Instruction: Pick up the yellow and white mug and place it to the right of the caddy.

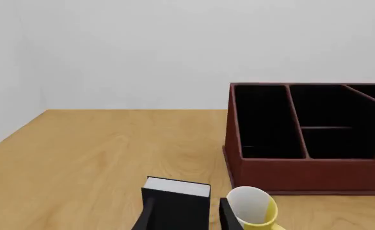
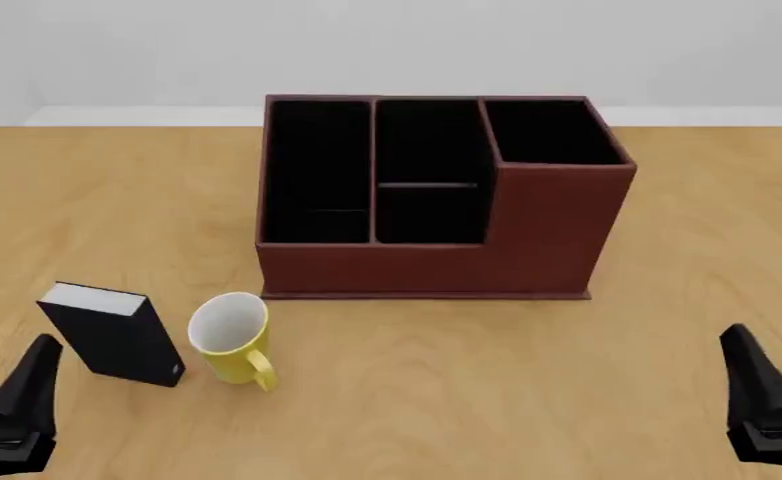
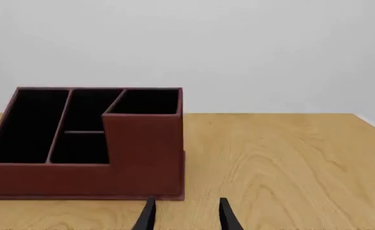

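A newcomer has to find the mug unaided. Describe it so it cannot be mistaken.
Start at the large reddish-brown leather-look caddy with black-lined compartments, standing mid-table. Just in front of its left front corner sits the small yellow ceramic mug, white inside, tipped with its mouth facing up and back and its loop handle toward the arms. Its only close neighbour, left of it, is a small black white-topped box.

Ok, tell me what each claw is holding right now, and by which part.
Nothing. Left claw and right claw are both open and empty; the mug stands untouched on the table.
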You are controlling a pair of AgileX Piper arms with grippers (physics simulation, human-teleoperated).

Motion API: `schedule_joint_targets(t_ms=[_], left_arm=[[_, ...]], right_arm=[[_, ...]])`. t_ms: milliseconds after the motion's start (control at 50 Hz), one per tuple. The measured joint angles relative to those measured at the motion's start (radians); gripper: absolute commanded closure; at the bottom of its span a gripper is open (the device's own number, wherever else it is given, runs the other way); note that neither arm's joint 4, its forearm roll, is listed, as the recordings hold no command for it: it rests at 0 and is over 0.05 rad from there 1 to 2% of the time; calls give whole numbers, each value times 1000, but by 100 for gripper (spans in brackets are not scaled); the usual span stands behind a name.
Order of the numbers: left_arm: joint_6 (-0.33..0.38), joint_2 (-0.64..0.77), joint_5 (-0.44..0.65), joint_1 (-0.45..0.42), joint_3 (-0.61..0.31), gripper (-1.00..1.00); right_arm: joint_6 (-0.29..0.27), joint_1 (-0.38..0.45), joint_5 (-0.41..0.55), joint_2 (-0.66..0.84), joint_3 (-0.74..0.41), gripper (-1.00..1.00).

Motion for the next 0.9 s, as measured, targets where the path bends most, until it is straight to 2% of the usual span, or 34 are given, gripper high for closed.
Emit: schedule_joint_targets(t_ms=[500, 700, 900], left_arm=[[0, 0, 0, 0, 0, -100], [0, 0, 0, 0, 0, -100], [0, 0, 0, 0, 0, -100]], right_arm=[[-11, 19, 51, -49, 0, -100], [-23, 108, 38, -6, 8, -100], [-40, 222, -45, 114, 10, -100]])
